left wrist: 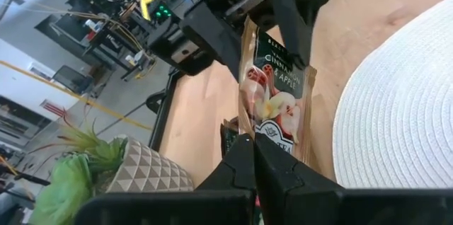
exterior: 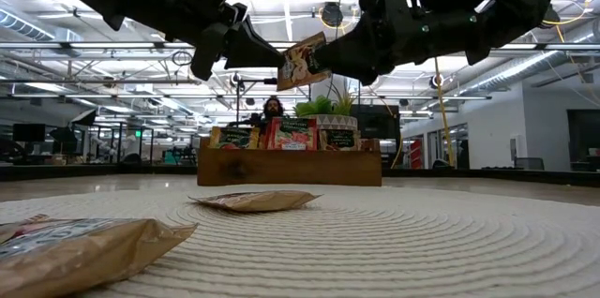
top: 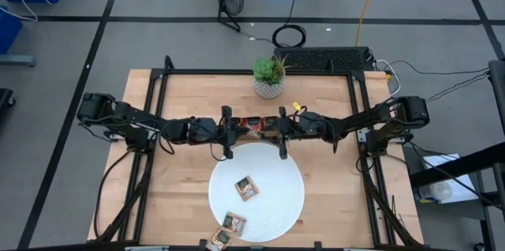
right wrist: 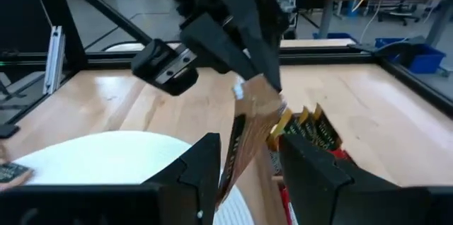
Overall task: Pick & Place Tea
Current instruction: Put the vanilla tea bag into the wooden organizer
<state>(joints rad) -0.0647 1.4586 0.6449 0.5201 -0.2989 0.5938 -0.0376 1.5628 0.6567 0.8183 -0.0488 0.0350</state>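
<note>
A tan tea sachet (left wrist: pixel 276 97) printed with apples hangs in the air above the wooden tray (exterior: pixel 291 167), between both grippers. My left gripper (left wrist: pixel 253 151) comes from the table's left and is shut on it. My right gripper (right wrist: pixel 249 161) comes from the right and is open, one finger on each side of the same sachet (right wrist: pixel 251 122); whether they touch it I cannot tell. More red and tan sachets (exterior: pixel 292 134) stand upright in the tray. One sachet (top: pixel 247 188) lies flat on the white plate (top: pixel 276 204), and another (top: pixel 233 221) lies at its near rim. My left gripper pinches the sachet between its two fingers at one edge (left wrist: pixel 263 134), reaching in level from the table's left. The sachet is lifted clear of the tray and stands on edge, tilted, its free end (left wrist: pixel 265 37) reaching in between the right gripper's fingers.
A potted plant (top: pixel 270 77) stands just behind the tray at the table's far edge. A third sachet (top: pixel 217 239) lies off the plate by the near edge. Bare wood shows left and right of the plate. A person (exterior: pixel 272 109) is in the room beyond.
</note>
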